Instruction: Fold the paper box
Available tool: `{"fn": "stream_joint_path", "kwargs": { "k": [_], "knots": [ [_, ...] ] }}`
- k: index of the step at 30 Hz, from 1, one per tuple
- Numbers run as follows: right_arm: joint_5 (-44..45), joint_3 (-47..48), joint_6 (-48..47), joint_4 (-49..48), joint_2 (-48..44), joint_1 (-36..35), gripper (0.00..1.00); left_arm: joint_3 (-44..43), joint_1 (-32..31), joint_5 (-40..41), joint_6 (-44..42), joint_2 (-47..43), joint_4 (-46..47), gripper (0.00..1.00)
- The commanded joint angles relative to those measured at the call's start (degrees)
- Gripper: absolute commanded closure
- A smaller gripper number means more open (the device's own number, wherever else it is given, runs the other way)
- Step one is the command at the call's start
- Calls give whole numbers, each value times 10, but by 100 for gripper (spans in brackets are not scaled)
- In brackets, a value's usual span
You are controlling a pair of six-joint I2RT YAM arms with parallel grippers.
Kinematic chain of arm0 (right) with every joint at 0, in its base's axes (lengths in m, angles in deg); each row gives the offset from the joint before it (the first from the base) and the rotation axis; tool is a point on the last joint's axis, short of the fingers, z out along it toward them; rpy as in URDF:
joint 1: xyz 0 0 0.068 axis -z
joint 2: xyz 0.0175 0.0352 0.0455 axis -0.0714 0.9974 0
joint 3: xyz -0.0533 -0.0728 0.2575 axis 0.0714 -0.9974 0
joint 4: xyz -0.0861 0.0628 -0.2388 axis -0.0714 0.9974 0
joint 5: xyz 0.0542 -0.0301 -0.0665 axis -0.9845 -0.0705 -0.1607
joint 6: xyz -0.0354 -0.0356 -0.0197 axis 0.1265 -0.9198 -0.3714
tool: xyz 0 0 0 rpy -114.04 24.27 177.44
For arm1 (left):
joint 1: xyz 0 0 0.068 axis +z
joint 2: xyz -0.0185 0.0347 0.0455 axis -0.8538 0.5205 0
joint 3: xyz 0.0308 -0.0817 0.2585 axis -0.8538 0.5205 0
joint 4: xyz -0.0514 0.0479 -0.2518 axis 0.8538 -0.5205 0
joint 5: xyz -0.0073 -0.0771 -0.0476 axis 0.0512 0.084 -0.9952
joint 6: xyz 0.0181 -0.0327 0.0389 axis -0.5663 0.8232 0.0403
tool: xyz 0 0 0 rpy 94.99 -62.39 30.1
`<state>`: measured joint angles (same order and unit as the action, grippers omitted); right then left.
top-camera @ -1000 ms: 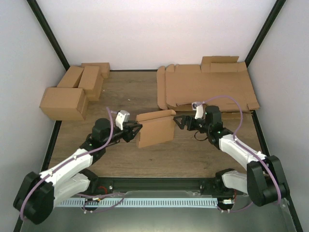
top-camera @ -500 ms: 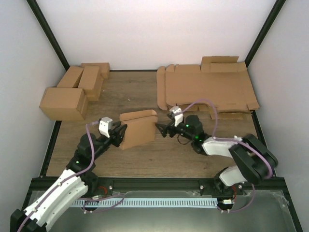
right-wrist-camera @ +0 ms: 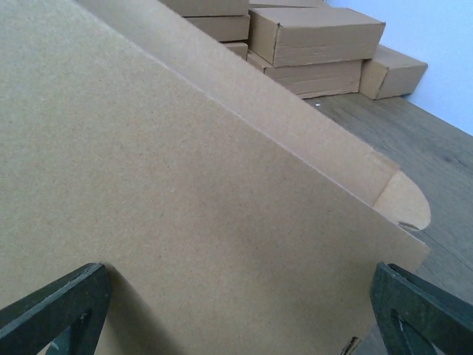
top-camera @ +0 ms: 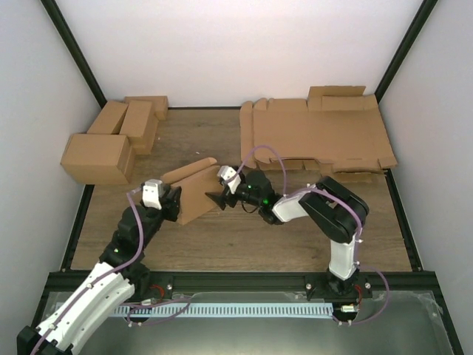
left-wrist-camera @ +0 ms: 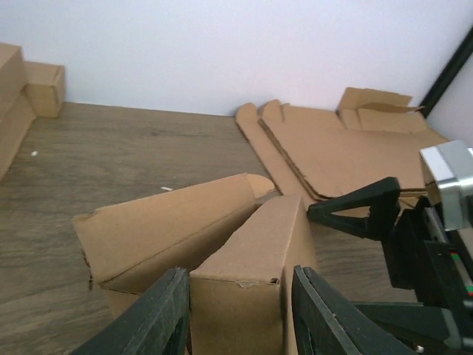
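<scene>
Left tool (left-wrist-camera: 240,314): clamps paper box (top-camera: 194,186) end, 8 o'clock.
Right tool (top-camera: 219,197): wide, at 3 o'clock.
Tip: push flat-on against a firm clamp.

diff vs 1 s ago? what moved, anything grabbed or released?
The paper box slid left and turned. The left gripper kept its hold on the box end, pulling back left; the right gripper, open, followed against its side. Nothing let go. The flat sheets and finished boxes stayed put.
</scene>
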<state>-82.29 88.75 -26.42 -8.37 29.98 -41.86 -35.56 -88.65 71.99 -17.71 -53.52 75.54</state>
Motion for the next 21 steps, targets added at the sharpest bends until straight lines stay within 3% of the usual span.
{"fn": "stream_joint_path", "kwargs": {
  "k": [1, 9, 13, 16, 21],
  "knots": [
    [7, 45, -42, 34, 49, -8, 0, 1, -6, -26, 6, 1, -10, 61],
    [4, 124, -42, 106, 110, -9, 0, 3, -6, -18, 7, 1, -15, 61],
    [21, 51, -37, -1, 62, -9, 0, 1, -7, -21, 6, 5, -13, 61],
    [34, 57, -35, 41, 40, -8, 0, 2, -7, -29, 5, 5, -11, 61],
    [45, 8, 15, 25, -33, -2, 0, -1, -7, -50, 4, 3, -11, 61]
  ]
}}
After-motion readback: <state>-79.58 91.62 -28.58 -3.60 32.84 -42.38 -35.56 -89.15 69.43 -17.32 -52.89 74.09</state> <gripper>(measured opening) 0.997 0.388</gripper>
